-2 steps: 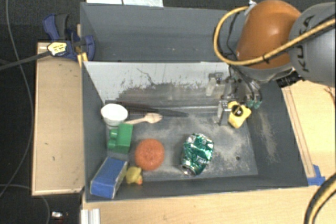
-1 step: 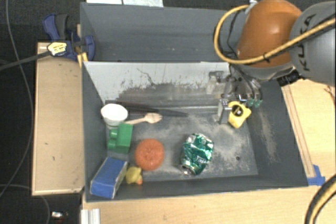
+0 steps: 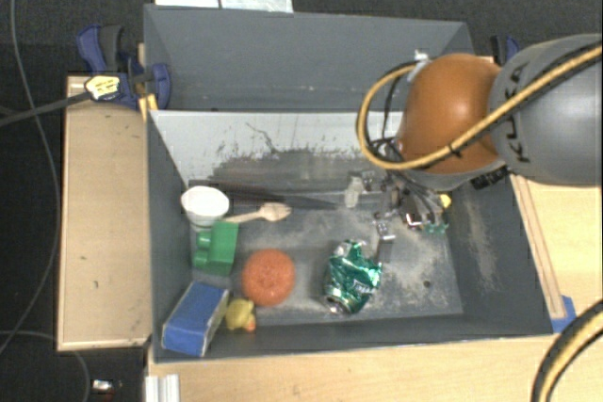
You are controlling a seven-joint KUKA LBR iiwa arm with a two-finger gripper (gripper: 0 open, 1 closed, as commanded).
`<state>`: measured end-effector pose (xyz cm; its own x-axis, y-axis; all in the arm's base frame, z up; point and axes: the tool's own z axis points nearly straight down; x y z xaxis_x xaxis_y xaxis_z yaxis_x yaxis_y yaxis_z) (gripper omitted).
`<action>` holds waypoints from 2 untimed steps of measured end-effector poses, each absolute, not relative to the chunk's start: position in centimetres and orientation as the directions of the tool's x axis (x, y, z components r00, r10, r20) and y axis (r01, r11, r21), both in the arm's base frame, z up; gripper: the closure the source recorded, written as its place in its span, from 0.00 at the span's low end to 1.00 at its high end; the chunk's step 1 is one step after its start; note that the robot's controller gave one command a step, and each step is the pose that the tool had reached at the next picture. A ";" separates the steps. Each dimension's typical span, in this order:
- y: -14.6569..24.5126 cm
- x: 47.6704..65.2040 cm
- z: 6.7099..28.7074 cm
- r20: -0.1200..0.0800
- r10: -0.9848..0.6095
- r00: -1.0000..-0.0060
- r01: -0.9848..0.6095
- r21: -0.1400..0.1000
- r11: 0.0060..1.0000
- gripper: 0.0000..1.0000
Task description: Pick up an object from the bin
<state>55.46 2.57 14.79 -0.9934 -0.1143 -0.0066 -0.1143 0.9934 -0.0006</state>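
Note:
My gripper (image 3: 382,214) hangs in the right half of the bin, below the arm's orange cover. A crushed green and silver can (image 3: 351,278) lies on the bin floor just below and slightly left of it, apart from it. An orange-red ball (image 3: 269,276) rests further left on the floor. A pale spoon-shaped piece (image 3: 261,215) lies left of the gripper, near the back slope.
Along the left side lie a white round cup (image 3: 204,203), a green block (image 3: 215,247), a blue box (image 3: 195,318) and a small yellow thing (image 3: 241,315). A dark thin stick (image 3: 278,197) lies by the back wall. The arm and its cables cover the bin's right rear.

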 end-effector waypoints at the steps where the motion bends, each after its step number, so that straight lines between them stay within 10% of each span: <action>1: 0.3 50.1 9.7 -0.014 -0.167 -0.986 -0.167 -0.002 0.986 0.00; 2: 1.6 50.5 8.2 -0.014 -0.328 -0.945 -0.328 -0.004 0.945 0.00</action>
<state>50.49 1.61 8.17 -0.9446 -0.3278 -0.0136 -0.3278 0.9447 -0.0038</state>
